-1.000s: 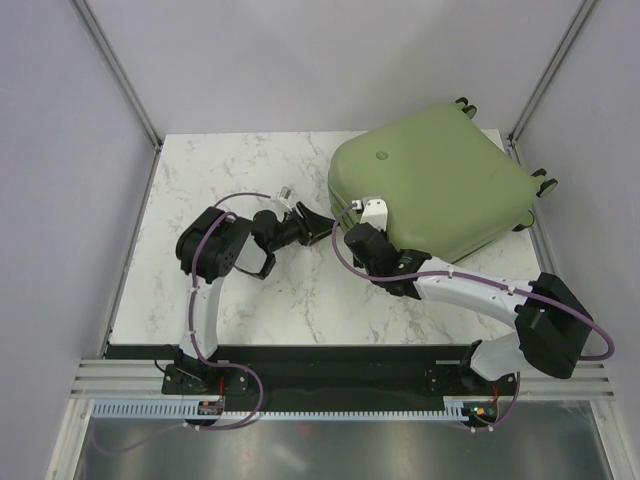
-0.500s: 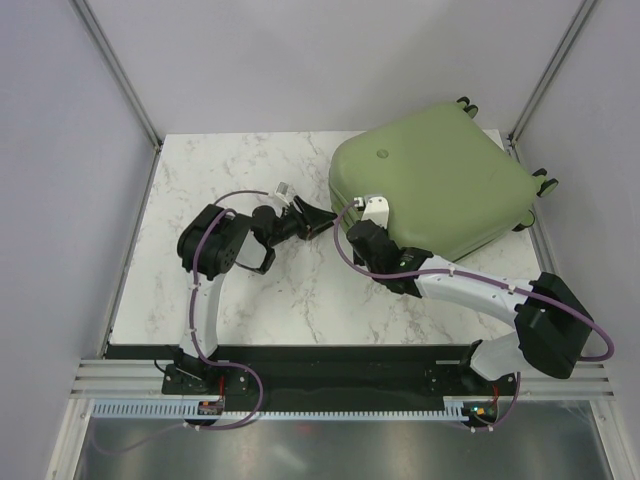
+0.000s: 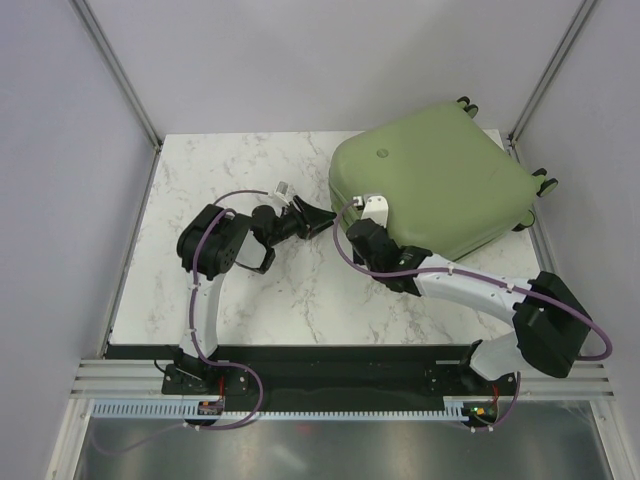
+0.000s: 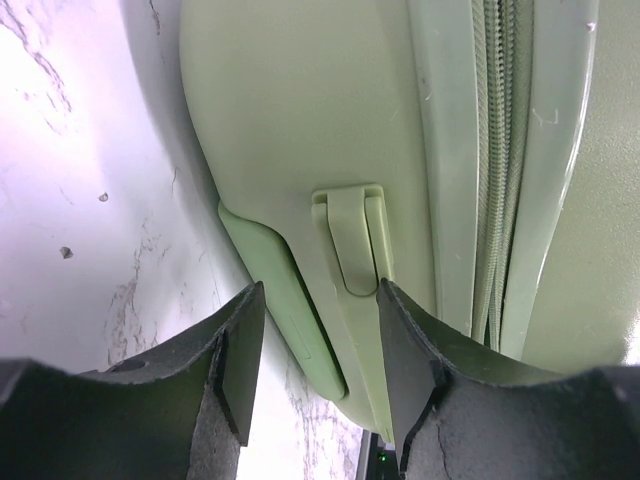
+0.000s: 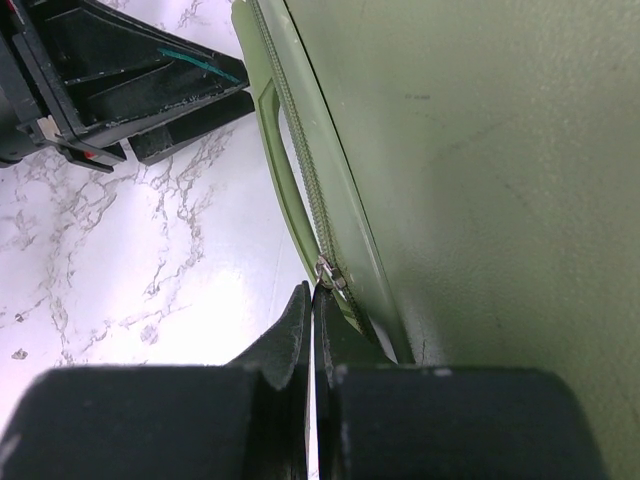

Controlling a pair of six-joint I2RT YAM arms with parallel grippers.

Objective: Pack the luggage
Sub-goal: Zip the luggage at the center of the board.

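The zipped luggage (image 3: 430, 180) lies on the desk (image 3: 250, 170). The left claw (image 4: 318, 295) gapes open, facing its side handle (image 4: 282, 290). The right claw (image 5: 312, 295) is pinched closed, its tips at the zipper pull (image 5: 327, 270).

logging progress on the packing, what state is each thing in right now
suitcase: closed, lying flat on the marble table
zipper: closed along the stretch in view
zipper pull: right at the right gripper's tips
side handle: not gripped
left gripper: open, facing the handle's end, not touching it
right gripper: shut, tips at the zipper pull
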